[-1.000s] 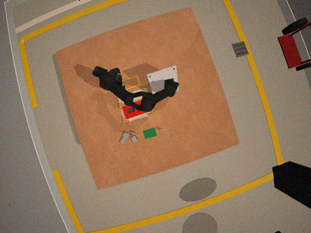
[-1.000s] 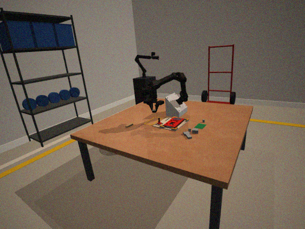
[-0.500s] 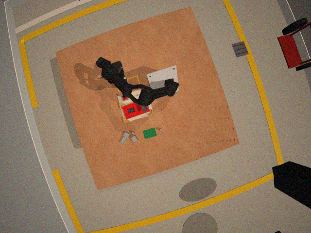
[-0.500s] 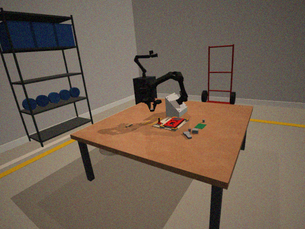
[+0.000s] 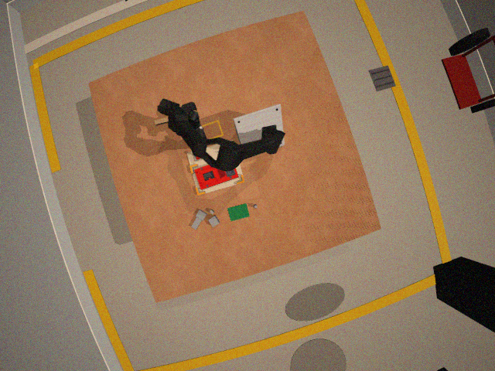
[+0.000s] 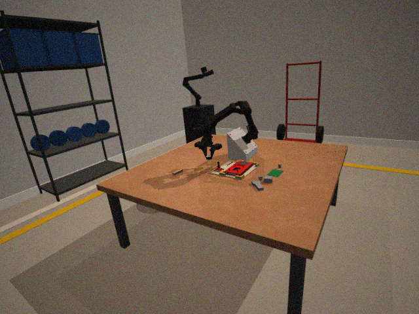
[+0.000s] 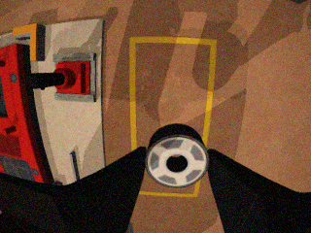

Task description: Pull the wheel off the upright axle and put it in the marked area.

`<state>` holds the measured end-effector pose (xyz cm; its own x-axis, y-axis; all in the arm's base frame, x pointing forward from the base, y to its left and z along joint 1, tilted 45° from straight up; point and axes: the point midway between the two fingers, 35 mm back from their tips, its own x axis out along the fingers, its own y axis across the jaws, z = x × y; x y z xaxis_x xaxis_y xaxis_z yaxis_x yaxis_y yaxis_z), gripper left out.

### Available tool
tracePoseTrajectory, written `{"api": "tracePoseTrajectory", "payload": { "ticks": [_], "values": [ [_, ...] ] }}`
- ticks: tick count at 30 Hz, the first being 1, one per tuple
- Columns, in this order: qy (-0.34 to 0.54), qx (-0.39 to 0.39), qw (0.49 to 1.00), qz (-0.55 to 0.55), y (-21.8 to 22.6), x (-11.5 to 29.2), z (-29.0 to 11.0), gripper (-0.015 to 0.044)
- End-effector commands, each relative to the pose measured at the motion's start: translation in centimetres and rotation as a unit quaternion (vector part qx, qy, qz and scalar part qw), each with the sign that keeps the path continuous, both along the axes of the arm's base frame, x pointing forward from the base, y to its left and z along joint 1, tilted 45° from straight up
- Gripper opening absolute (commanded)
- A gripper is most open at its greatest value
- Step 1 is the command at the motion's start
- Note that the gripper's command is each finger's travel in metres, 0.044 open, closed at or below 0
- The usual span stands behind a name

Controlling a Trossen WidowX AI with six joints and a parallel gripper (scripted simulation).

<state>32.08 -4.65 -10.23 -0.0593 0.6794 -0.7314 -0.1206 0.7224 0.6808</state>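
Observation:
My gripper (image 6: 208,156) (image 7: 176,153) is shut on the wheel, a black tyre with a pale spoked hub. The wheel (image 7: 156,162) is held in the air, clear of the axle. In the wrist view it covers part of the near end of the marked area, a yellow outline (image 5: 220,128) (image 7: 132,87) on the table. The upright black axle (image 6: 218,165) (image 7: 46,79) stands bare on its red base, on the pale board (image 7: 73,126) to the left of the outline in the wrist view. How high the wheel hangs above the table is hard to tell.
A red plate (image 5: 203,182) (image 7: 12,146) lies on the board. A grey sloped box (image 5: 257,125) (image 6: 235,145) stands behind. A green plate (image 5: 238,212) (image 6: 275,173), grey pieces (image 5: 198,219) (image 6: 256,185) and a small tan block (image 5: 161,120) (image 6: 177,171) lie around.

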Motion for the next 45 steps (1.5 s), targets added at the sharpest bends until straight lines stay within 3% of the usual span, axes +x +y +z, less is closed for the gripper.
{"api": "tracePoseTrajectory", "payload": {
  "ticks": [1, 13, 24, 31, 35, 40, 45],
  "values": [
    [0.009, 0.007, 1.000, 0.000, 2.4, -0.7, -2.3, 0.0000],
    [0.010, 0.008, 1.000, 0.000, 4.1, -1.1, -3.8, 0.0000],
    [0.006, 0.005, 1.000, 0.003, 3.6, -0.9, -3.4, 0.0289],
    [0.009, 0.006, 1.000, 0.000, -0.3, -0.4, 0.5, 0.0300],
    [0.010, 0.006, 1.000, 0.000, -0.5, -0.5, 0.7, 0.0300],
    [0.011, 0.005, 1.000, -0.004, -1.4, -3.9, 2.8, 0.0431],
    [0.013, 0.006, 1.000, 0.000, -2.2, -8.5, 6.0, 0.0440]
  ]
}}
